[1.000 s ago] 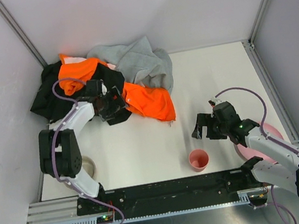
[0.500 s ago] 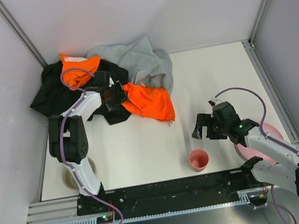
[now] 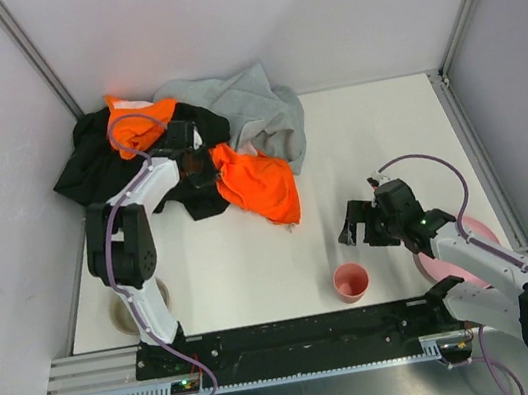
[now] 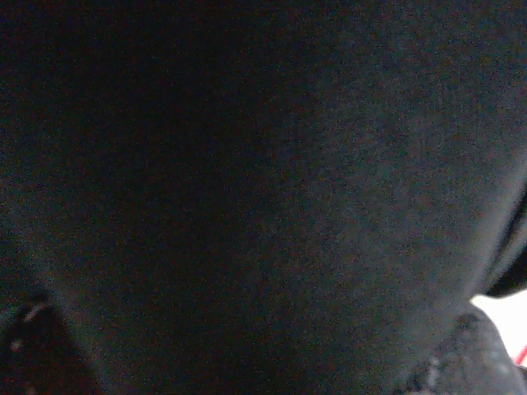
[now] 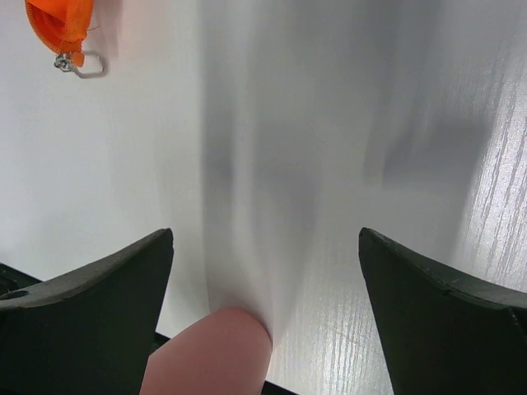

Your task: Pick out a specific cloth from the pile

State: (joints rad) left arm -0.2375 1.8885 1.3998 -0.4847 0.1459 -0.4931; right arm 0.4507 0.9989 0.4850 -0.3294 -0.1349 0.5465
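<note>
The pile [image 3: 249, 109] of orange, grey and black garments lies at the back left of the table. My left gripper [image 3: 199, 163] is pressed down into it, between two orange folds, with its fingers shut on the left end of the one nearer mid-table. Black fabric [image 4: 263, 189] fills nearly the whole left wrist view and hides the jaws. My right gripper [image 3: 358, 225] [image 5: 265, 234] hovers open over bare table at the front right, nothing between its fingers.
A pink cup [image 3: 350, 282] [image 5: 210, 354] stands just in front of the right gripper. A pink plate [image 3: 475, 248] lies partly under the right arm. A pale round dish [image 3: 122, 318] sits by the left arm's base. An orange garment [image 3: 260, 183] [image 5: 62, 20] reaches toward mid-table.
My left gripper has pushed farther back into the pile and gone from open to shut. The orange garment's near edge has drawn in to the left. The right arm has not moved.
</note>
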